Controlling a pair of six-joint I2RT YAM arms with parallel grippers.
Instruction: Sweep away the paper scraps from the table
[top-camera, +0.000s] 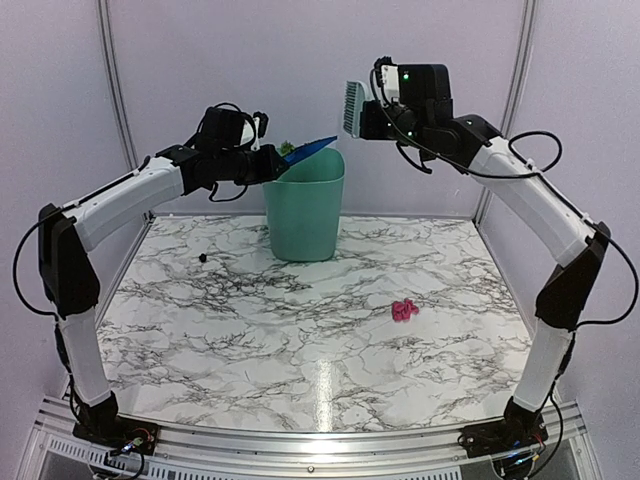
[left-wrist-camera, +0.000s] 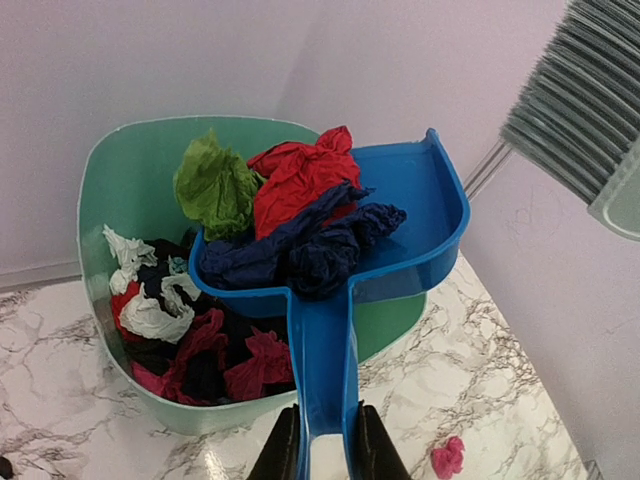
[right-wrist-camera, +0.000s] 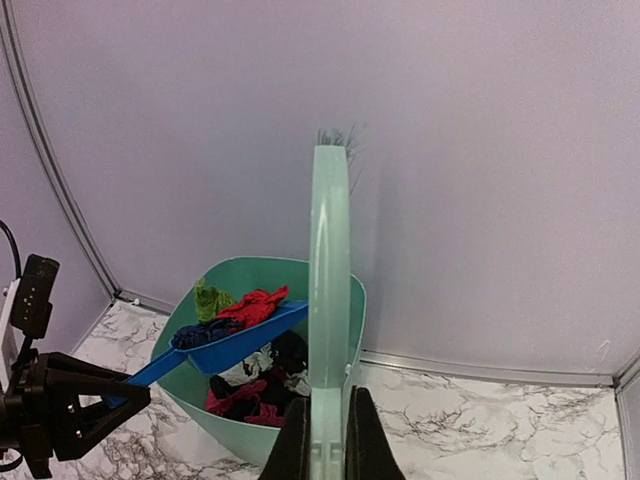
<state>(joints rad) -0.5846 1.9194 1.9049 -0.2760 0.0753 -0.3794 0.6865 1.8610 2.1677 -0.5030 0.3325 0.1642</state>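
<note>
Pinching the handle of the blue dustpan (left-wrist-camera: 420, 215) between the fingers of the left gripper (left-wrist-camera: 322, 455), narrowed hard against both sides of that handle. Holding the pan raised above the rim of the teal waste bin (left-wrist-camera: 100, 190), its mouth end out over the opening. Carrying a heap of paper scraps (left-wrist-camera: 300, 185) in the pan: a green one at the far left, a red one beside it, dark blue ones nearest the handle. Showing more scraps down inside the bin, white, red, magenta and black.

Clasping the pale green handle of the hand brush (right-wrist-camera: 329, 280) with the right gripper (right-wrist-camera: 328, 445), closed snugly on it, bristles pointing left and away from the wrist. Hanging that brush in the air to the right of the bin, apart from the dustpan.

Leaving one magenta-pink scrap (top-camera: 404, 310) lying on the marble table (top-camera: 300, 350), right of centre, well apart from the bin. Leaving a small black speck (top-camera: 203, 258) on the table too, left of the bin, too small to tell whether paper. Standing the bin at the far middle of the table, close to the back wall.
</note>
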